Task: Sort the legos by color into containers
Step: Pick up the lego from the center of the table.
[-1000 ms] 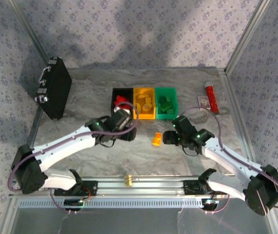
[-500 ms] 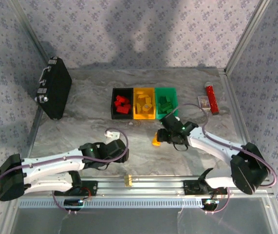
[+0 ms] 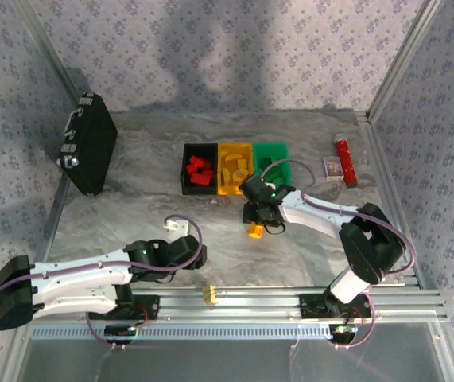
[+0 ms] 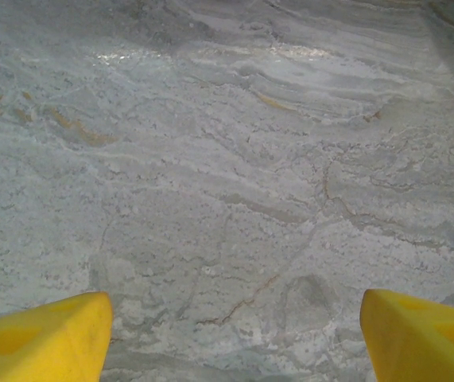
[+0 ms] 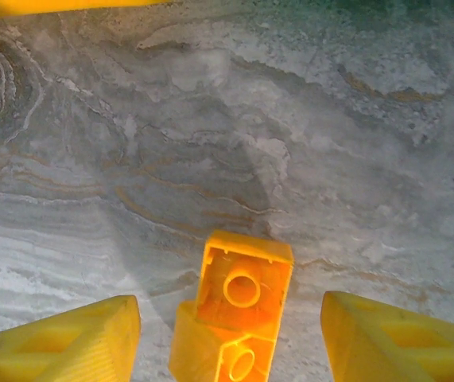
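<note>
Right wrist view puts the yellow-orange lego [image 5: 242, 286] squarely between the spread fingers of my right end effector [image 5: 228, 350], not yet touched. It lies tipped over, hollow underside toward the camera, near the middle of the tabletop [image 3: 131, 207], just on the near side of the bins [image 3: 235, 191]. I judge the jaws straddle it and are already closing on it. My left end effector [image 4: 234, 342] hangs open and empty over bare marble toward the near left, probably to keep out of the way.

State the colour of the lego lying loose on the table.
Yellow-orange. The lego shows best in the right wrist view.
</note>
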